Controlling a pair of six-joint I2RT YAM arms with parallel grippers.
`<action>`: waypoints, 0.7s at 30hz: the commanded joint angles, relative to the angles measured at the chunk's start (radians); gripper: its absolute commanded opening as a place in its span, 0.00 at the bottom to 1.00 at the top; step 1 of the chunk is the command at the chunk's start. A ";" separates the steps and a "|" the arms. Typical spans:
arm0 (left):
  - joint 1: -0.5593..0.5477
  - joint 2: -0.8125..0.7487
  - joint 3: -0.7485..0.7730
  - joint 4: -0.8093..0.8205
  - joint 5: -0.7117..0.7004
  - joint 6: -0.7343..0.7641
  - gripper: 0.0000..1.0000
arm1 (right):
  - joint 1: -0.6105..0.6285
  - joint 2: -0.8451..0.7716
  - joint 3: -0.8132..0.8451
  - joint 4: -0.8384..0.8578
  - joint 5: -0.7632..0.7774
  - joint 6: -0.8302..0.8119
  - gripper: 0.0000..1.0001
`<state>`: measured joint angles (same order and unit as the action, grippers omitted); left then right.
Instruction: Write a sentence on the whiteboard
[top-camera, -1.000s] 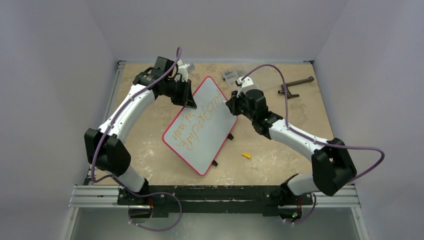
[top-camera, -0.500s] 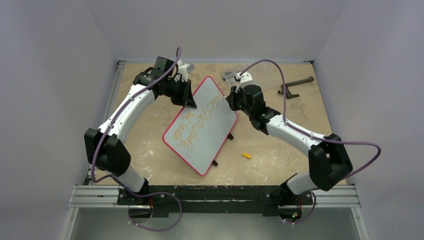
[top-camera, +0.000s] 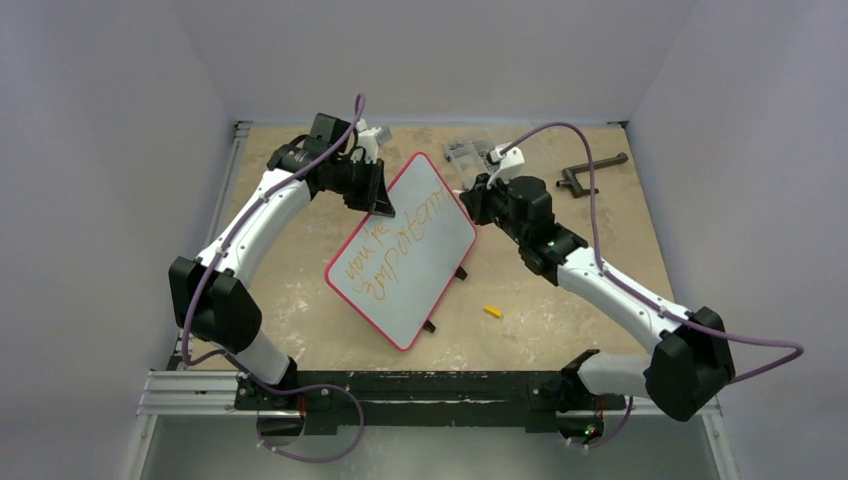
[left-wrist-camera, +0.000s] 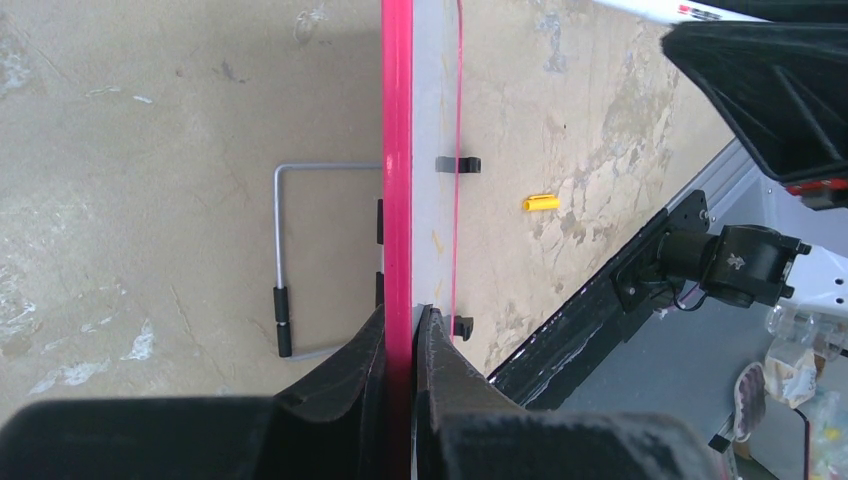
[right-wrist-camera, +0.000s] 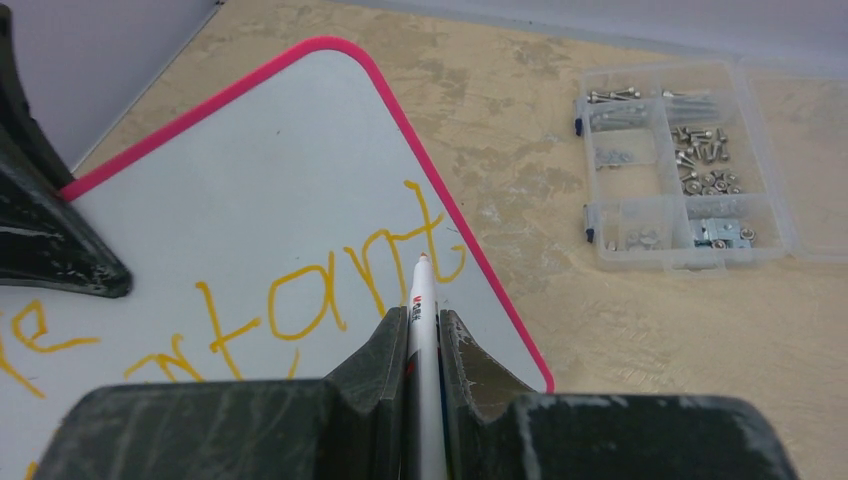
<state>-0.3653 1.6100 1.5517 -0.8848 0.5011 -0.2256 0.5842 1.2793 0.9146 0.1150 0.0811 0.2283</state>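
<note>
The left pincer (left-wrist-camera: 400, 318) clamps the flat white, red-rimmed whiteboard (top-camera: 425, 275); the right pincer (right-wrist-camera: 422, 322) grips a slim white marker (right-wrist-camera: 421, 292). Pressing hard this near the rim could skid its nib off.

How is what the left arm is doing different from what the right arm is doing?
The left arm has its jaws shut on the red rim of the whiteboard, while the right arm has its jaws shut on a marker. The left pinches a flat edge; the right points the marker's tip at the last letter of the orange sentence. Both grip something at the board.
</note>
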 joint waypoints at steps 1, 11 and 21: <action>-0.012 -0.010 0.004 -0.027 -0.138 0.095 0.00 | 0.005 -0.070 -0.034 -0.017 -0.037 0.020 0.00; -0.012 -0.010 0.004 -0.026 -0.146 0.095 0.00 | 0.005 -0.168 -0.116 0.001 -0.144 0.026 0.00; -0.012 -0.016 0.004 -0.027 -0.168 0.095 0.00 | 0.038 -0.194 -0.159 -0.017 -0.298 0.052 0.00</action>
<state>-0.3676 1.6081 1.5517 -0.8848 0.4934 -0.2260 0.5892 1.1095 0.7723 0.0856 -0.1238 0.2619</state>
